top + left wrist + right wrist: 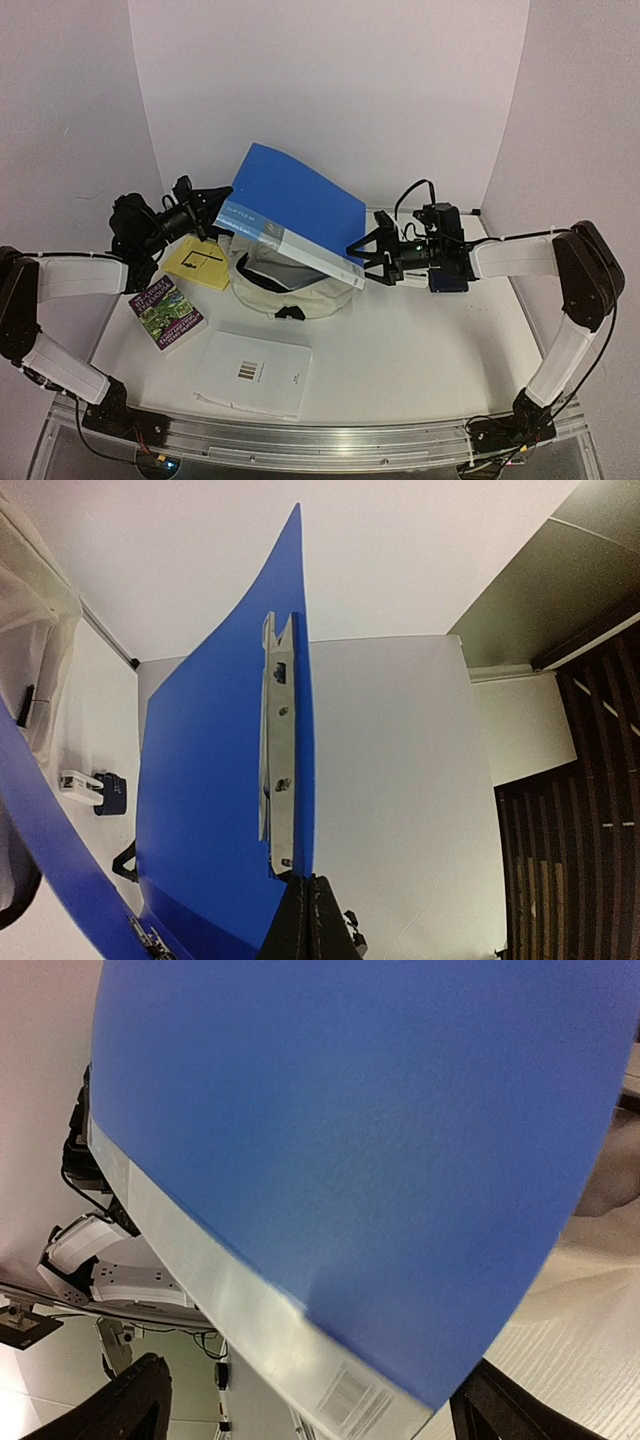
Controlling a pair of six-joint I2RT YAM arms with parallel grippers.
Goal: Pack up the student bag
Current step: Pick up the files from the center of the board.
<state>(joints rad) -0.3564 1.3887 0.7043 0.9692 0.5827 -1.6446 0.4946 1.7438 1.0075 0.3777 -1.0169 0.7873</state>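
Observation:
The student bag (300,290), cream fabric with black zip lines, lies open in the middle of the table. Over it a blue folder (295,210) with a white spine hangs tilted, its low end toward the right. My left gripper (207,214) is shut on the folder's upper left edge; in the left wrist view the black jaws (303,885) pinch the blue cover (215,780) beside its metal clip. My right gripper (366,256) stands open at the folder's lower right corner. In the right wrist view the folder (380,1140) fills the frame, with its spine between the spread fingers (130,1400).
A yellow notepad (199,263), a paperback book (166,313) and a white booklet (254,372) lie on the table's left and front. A small dark blue object (449,284) sits under the right arm. White walls close in on three sides.

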